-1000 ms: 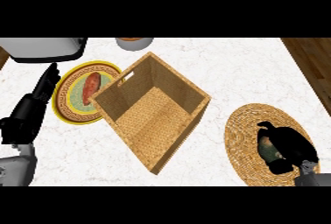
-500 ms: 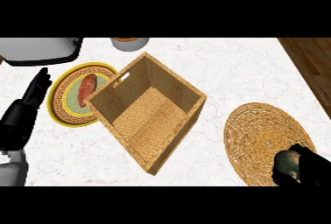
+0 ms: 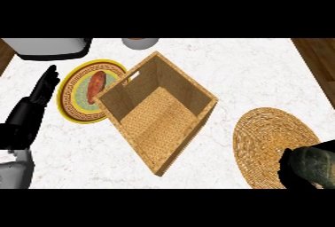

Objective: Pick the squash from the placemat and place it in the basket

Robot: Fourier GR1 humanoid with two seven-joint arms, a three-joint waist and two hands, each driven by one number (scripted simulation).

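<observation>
The dark green squash [image 3: 321, 165] shows at the lower right corner, held up over the near edge of the round woven placemat [image 3: 268, 142]. My right hand [image 3: 292, 172] is curled round it, and only a few black fingers show beside it. The square wicker basket [image 3: 159, 111] stands in the middle of the counter with nothing inside. My left hand [image 3: 33, 111] rests open at the far left, fingers straight and pointing up.
A yellow patterned plate [image 3: 82, 95] holding a reddish piece of food sits just left of the basket. At the back stand a grey appliance [image 3: 49, 46] and a round pot [image 3: 140, 42]. Wooden floor shows past the counter's right edge.
My right hand has lifted the squash off the placemat's middle and drawn it toward the lower right corner. The view has shifted, and the left hand stays resting.
</observation>
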